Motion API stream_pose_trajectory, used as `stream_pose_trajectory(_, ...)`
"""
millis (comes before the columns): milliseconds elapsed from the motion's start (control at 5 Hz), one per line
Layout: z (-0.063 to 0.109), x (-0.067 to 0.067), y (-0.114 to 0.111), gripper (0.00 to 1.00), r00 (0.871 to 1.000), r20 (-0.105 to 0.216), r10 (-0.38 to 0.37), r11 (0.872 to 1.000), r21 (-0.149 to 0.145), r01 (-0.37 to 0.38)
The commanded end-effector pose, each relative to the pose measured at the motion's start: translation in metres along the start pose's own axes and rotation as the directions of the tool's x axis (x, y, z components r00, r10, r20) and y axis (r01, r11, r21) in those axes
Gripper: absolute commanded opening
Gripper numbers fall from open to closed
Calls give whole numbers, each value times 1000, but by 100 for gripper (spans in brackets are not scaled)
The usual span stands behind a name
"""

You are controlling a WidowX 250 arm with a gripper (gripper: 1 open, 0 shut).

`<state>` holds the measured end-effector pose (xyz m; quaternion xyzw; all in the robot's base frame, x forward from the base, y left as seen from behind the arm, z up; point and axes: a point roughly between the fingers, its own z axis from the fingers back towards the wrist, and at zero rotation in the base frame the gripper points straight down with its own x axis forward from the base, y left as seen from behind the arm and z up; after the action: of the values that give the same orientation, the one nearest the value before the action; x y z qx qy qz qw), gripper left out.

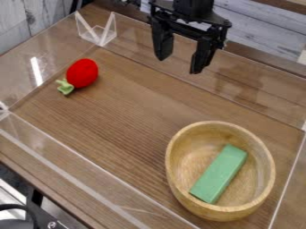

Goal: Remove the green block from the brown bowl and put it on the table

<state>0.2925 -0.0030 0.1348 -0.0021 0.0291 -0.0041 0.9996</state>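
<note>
Green block [219, 174] flat inside brown bowl [191, 141]; hand [180, 55] agape, well apart above table [131, 116].

Pale plank wall [269, 31] behind — clear plastic walls [96, 29] catching bright glare.

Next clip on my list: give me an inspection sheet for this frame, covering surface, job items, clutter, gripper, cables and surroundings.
Surface: brown wood-grain table, bordered by low clear plastic walls; no spills seen.
Job's things: green block lies flat inside the brown bowl, at the near right of the table; not yet removed.
Clutter: red round toy with a green stem, on the table at the left, apart from the bowl.
Grippers: gripper hangs above the far side of the table, pointing down, jaws open, holding nothing, well away from the bowl.
Cables: a black cable curves at the bottom left corner.
Surroundings: pale planked wall behind the table; dark shapes at the bottom left corner, too cropped to identify.
</note>
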Motion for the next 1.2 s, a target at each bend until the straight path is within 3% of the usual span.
stream_pose_trajectory(0, -12, -9, -7, 100, 997, -34, -73, 997, -1, 73)
stream_pose_trajectory(200, -26, -18, -19, 100, 996, -58, -61, 998, -10, 61)
stream_pose_trajectory(800, -76, -36, -115, 100, 999, -42, -28, 999, -24, 27)
stream_pose_trajectory(1000, -89, -47, -124, 100, 998, -50, -50, 999, -9, 49)
